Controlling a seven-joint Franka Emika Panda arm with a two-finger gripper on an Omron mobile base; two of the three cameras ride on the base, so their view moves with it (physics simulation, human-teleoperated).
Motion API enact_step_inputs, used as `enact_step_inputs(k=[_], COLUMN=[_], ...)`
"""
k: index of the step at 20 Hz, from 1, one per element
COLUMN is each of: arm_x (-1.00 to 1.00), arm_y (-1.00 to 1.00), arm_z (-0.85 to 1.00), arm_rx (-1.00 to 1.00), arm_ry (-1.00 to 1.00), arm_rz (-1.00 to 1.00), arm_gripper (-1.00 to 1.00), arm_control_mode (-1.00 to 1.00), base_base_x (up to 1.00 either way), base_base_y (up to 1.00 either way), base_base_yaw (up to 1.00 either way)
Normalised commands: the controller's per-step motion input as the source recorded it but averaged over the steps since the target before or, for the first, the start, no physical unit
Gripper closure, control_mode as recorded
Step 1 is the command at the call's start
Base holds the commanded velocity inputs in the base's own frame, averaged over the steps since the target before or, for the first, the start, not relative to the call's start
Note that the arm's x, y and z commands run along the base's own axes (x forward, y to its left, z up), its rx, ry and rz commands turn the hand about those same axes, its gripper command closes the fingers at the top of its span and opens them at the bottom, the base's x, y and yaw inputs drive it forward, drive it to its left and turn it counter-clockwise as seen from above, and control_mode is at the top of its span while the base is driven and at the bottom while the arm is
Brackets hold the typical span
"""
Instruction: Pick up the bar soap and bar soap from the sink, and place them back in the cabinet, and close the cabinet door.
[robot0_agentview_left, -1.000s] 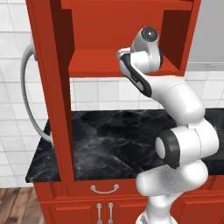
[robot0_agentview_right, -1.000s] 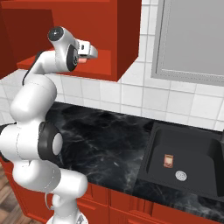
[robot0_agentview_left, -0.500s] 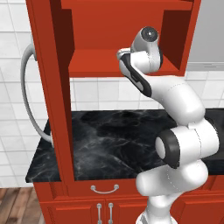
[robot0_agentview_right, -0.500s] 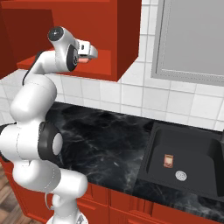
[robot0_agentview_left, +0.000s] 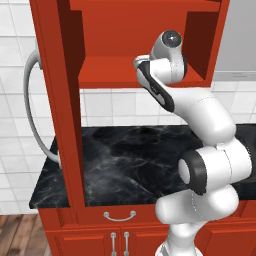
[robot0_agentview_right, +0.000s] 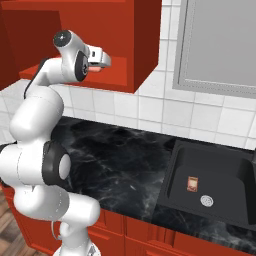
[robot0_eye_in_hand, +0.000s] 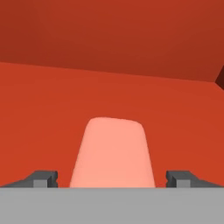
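Hand (robot0_eye_in_hand: 112, 178) spread wide astride pink bar soap (robot0_eye_in_hand: 113, 153) lying on cabinet (robot0_eye_in_hand: 39, 109) floor

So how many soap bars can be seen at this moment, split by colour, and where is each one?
Salmon-pink bar soap: 1, lying on the red cabinet floor between the spread fingers of the claw.
Brown bar soap: 1, on the floor of the black sink near the round drain.
Total: 2 bars.
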Motion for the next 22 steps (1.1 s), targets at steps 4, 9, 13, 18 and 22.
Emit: enact_step_inputs(k=[4,9,13,18,22], arm_x=[-0.37,-0.42,-0.51,-0.64,-0.64], arm_y=[0.00,0.00,0.00,0.00,0.00], arm_z=[0.00,0.00,0.00,0.00,0.01], arm_rx=[0.00,0.00,0.00,0.00,0.00], arm_ry=[-0.03,-0.05,-0.06,-0.02,0.00], arm_rz=[0.00,0.00,0.00,0.00,0.00], arm_gripper=[-1.00,-1.00,-1.00,-1.00,-1.00], arm_control_mode=[-1.00,-1.00,-1.00,-1.00,-1.00], base_base_x=[0.00,0.00,0.00,0.00,0.00], base_base_y=[0.00,0.00,0.00,0.00,0.00], base_base_yaw=[0.00,0.00,0.00,0.00,0.00])
